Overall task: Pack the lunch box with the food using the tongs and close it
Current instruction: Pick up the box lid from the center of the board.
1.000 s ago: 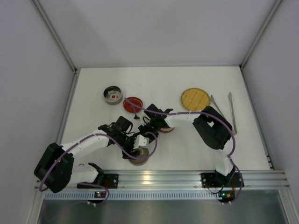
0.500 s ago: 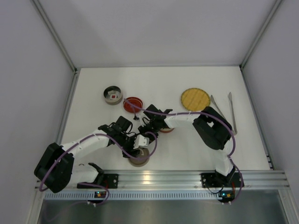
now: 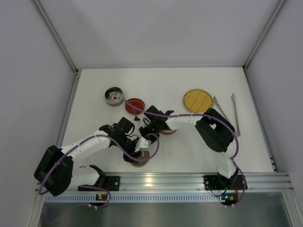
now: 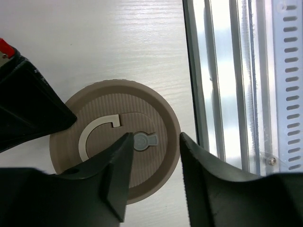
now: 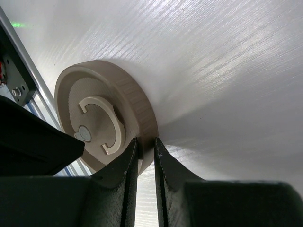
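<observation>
on the white table (image 3: 180, 151), hardly any shift over the last second: left arm (image 3: 90, 142) and right arm (image 3: 215, 130) bent over the same near-edge spot as before, the left leaning in a touch closer. farther back, the yellow plate (image 3: 197, 100), with no pieces made out on it. at the right edge, the tongs (image 3: 235, 113), lying untouched and well apart from both grippers. close to the rail, the beige lid (image 4: 142, 109), flat on the table with its handle folded down. over it, the left gripper (image 4: 152, 139), narrowed within that second from wide to roughly half-spread and now mid-opening: one finger above the ribbed top, the other at the rim's outer edge, nothing clamped yet as far as the wrist view tells. beside the lid, the right gripper (image 5: 144, 142), same as a second ago: pinched to a thin slit with nothing seen in it, tips at the foot of the lid's side wall, touching or nearly so; cannot tell which. reads as the closing stage, a grab at the lid rather than any more packing. far left, the round tin (image 3: 107, 94), uncovered, well apart from lid and grippers. inside it, the food (image 3: 114, 97): one small red-and-white piece, the rest too small to tell.
</observation>
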Robot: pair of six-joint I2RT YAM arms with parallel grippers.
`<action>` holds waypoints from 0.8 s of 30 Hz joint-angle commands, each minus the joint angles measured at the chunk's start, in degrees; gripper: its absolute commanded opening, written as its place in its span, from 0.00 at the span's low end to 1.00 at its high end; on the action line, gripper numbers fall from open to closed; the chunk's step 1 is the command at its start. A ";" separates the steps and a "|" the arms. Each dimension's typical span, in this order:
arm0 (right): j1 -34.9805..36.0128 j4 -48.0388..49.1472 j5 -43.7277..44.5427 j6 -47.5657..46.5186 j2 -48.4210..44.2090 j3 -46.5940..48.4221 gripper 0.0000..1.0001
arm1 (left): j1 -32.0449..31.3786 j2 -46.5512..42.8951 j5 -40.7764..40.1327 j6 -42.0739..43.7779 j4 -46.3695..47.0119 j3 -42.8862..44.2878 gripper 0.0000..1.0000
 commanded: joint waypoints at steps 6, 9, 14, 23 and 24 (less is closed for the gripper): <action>1.12 -0.34 6.77 -1.20 1.12 0.16 0.14 | -0.18 -0.45 -5.64 -6.85 6.50 1.42 0.68; 1.12 -0.25 6.68 -1.11 1.13 0.16 0.14 | -0.18 0.52 -7.57 -7.03 8.16 1.06 0.70; 1.12 -0.34 6.50 -1.11 1.04 0.07 0.14 | -0.18 1.05 -9.43 -6.42 10.45 0.01 0.73; 1.12 -0.69 6.15 -0.50 1.65 0.60 0.15 | -0.18 6.22 -6.89 -5.10 6.35 1.85 0.72; 1.12 -0.69 6.24 -0.50 1.65 0.60 0.15 | -0.18 7.71 -6.36 -4.84 5.63 2.29 0.72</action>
